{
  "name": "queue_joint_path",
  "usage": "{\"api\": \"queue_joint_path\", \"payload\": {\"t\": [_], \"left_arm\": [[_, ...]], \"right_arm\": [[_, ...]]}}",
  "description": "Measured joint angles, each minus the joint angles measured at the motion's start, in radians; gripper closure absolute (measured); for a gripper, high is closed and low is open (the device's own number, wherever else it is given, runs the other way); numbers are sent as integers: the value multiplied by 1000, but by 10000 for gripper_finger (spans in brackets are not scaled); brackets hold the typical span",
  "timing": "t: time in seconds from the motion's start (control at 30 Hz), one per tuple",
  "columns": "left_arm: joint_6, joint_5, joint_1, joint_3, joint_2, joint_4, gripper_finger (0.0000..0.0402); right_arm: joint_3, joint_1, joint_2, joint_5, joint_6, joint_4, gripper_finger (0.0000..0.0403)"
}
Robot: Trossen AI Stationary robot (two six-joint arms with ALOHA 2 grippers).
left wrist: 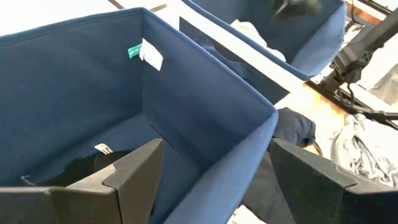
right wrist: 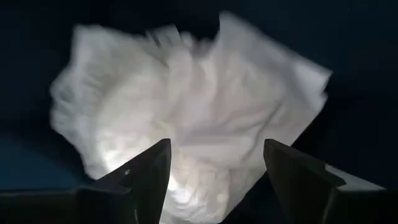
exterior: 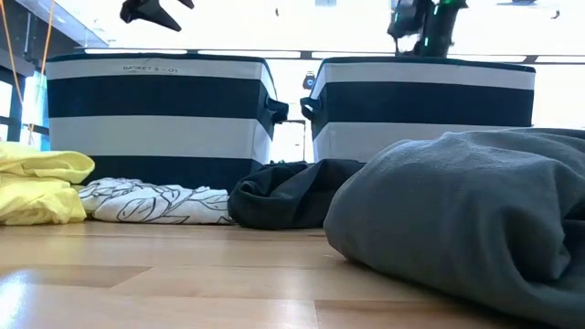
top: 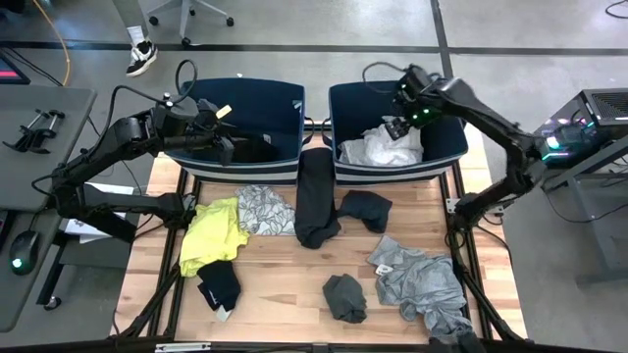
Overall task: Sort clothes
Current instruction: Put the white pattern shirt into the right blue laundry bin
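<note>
Grey garment (exterior: 466, 210) up close, both arms over the bins.

Left gripper (top: 224, 147) hangs wide and empty above the left bin (top: 280, 98); nearest loose clothes (top: 245, 211) lie at its six o'clock on the worktop (top: 294, 294). Right gripper (top: 397, 126), wide, hovers over white clothing (top: 381, 149) in the right bin (top: 446, 147).

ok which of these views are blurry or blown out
Right wrist view: the crumpled white cloth garment is smeared and glaring bright against the dark blue fabric bin. Low view: the windows behind are washed out white, and the near grey soft garment fills the foreground. Left wrist view: the upper left corner is overexposed. High view: evenly lit.
</note>
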Motion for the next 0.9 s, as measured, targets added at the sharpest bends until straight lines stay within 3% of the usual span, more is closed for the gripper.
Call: {"api": "queue_joint_path", "payload": {"t": [0.2,0.43,0.63,0.77,0.9], "left_arm": [[-36,-3,0,0,0,0,120],[-24,-27,0,0,0,25,120],[35,15,-1,0,0,52,120],[162,173,-55,0,0,19,122],[325,315,-208,0,20,-145,132]], "right_arm": [[48,154,-162,-8,-65,105,158],[-46,479,-331,-171,-155,206,158],[-184,795,-364,-158,122,276,158],[-317,924,-350,-130,326,394,158],[-421,987,-341,-54,504,516,158]]}}
